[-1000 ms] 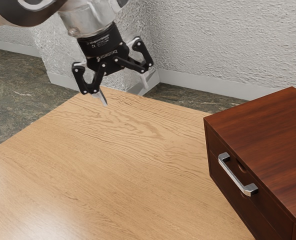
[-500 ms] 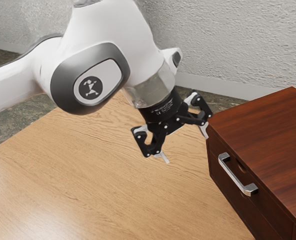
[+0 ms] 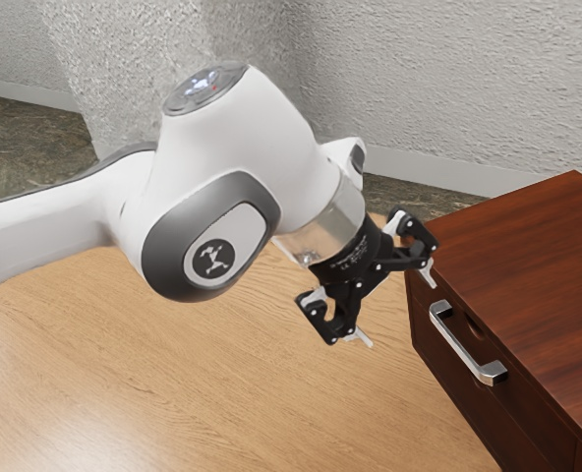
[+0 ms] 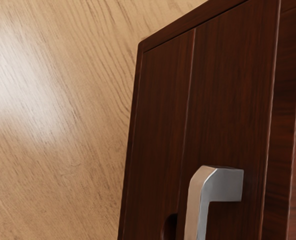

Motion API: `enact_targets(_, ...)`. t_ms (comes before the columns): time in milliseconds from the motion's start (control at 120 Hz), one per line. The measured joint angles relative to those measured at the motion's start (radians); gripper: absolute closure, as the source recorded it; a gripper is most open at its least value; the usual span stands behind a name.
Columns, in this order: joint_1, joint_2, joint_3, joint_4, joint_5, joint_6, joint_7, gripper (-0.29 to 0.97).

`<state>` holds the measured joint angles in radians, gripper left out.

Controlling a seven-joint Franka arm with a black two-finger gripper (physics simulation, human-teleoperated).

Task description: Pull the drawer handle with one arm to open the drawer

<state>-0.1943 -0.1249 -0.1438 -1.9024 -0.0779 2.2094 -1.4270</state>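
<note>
The black two-finger end effector (image 3: 396,309) hangs spread wide and empty beside the dark red-brown wooden cabinet (image 3: 527,258) on the light oak table (image 3: 124,403). The brushed-metal bar handle (image 3: 466,341) sits on the closed-looking drawer front. Because the hand is off-line from the handle, a finger may strike the cabinet's corner.
</note>
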Motion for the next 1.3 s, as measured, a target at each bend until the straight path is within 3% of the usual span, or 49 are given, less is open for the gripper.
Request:
enact_targets(358,0.005,0.001,-0.011,-0.064,0.0,0.11,-0.04,0.0)
enact_targets(1300,0.001,0.023,-0.053,-0.143,0.0,0.237,-0.08,0.01)
